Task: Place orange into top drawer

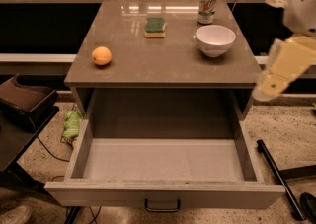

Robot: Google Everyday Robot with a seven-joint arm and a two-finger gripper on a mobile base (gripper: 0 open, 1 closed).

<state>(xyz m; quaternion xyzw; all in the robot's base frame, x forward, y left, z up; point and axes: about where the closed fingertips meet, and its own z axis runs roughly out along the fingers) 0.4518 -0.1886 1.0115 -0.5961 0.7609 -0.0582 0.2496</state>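
Grey-brown wide shallow top drawer (163, 161) is open. Small round smooth orange (101, 56) sits on grey-brown table (168, 70), left side. Cream hand (271, 80) hangs off table's right edge; grip state: open, empty.

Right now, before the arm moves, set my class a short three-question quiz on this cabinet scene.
1. True or false: the orange already lies inside the top drawer.
2. Which stands nearest the white bowl? A) sponge B) soda can C) orange
3. Fill in: the pincer hangs beside the cabinet, on the view's ____ side.

Key: 1 false, it sits on the cabinet, drawer open below; 2 B; 3 right.
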